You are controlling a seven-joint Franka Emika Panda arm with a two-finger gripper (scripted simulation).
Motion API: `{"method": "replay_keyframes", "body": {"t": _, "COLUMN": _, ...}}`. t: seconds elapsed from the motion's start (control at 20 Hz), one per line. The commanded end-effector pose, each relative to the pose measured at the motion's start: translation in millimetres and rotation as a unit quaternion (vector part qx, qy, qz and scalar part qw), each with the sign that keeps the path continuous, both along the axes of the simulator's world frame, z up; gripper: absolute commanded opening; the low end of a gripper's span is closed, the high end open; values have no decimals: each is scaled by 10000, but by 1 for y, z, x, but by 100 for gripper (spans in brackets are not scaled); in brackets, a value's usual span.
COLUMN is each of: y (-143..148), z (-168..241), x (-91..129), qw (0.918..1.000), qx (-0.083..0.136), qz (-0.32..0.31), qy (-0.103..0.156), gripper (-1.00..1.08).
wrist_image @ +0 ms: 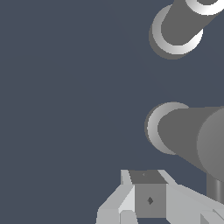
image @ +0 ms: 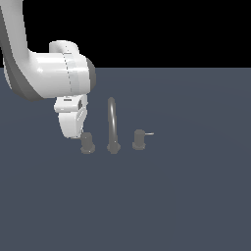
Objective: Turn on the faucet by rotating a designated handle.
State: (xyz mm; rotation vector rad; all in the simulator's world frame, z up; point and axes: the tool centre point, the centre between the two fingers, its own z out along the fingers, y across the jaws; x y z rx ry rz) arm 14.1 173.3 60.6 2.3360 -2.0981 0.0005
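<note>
The faucet [image: 112, 122] is dull grey, a thin arched spout on a round base with a stubby knob on either side. The handle [image: 87, 143] is the knob on the exterior view's left; its lever pin is hidden there behind my hand. My gripper [image: 78, 136] hangs just to that knob's left, fingertips at the height of its top, touching or nearly so. In the wrist view the handle [wrist_image: 188, 135] looms large, and its thin pin [wrist_image: 215, 189] juts out right beside my gripper [wrist_image: 148, 177]. The fingers show no gap and hold nothing.
The twin knob [image: 139, 140], with a pin pointing to the exterior view's right, stands beyond the spout. A second grey cylinder [wrist_image: 179, 26] shows in the wrist view past the handle. The faucet stands on a flat dark blue-grey floor [image: 171, 196].
</note>
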Motion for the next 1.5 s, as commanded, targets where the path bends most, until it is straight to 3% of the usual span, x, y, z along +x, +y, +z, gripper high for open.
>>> {"method": "replay_keyframes", "body": {"t": 0.0, "y": 0, "z": 0, "x": 1, "qw": 10000, "qx": 4, "qz": -9, "qy": -3, "gripper": -100}}
{"method": "replay_keyframes", "body": {"t": 0.4, "y": 0, "z": 2, "x": -1, "qw": 10000, "qx": 7, "qz": 23, "qy": -5, "gripper": -100}}
{"method": "replay_keyframes", "body": {"t": 0.85, "y": 13, "z": 2, "x": -32, "qw": 10000, "qx": 7, "qz": 23, "qy": -5, "gripper": -100}}
{"method": "replay_keyframes", "body": {"t": 0.95, "y": 9, "z": 2, "x": -24, "qw": 10000, "qx": 17, "qz": -8, "qy": -40, "gripper": -100}}
{"method": "replay_keyframes", "body": {"t": 1.45, "y": 3, "z": 2, "x": -58, "qw": 10000, "qx": 10, "qz": 15, "qy": -15, "gripper": -100}}
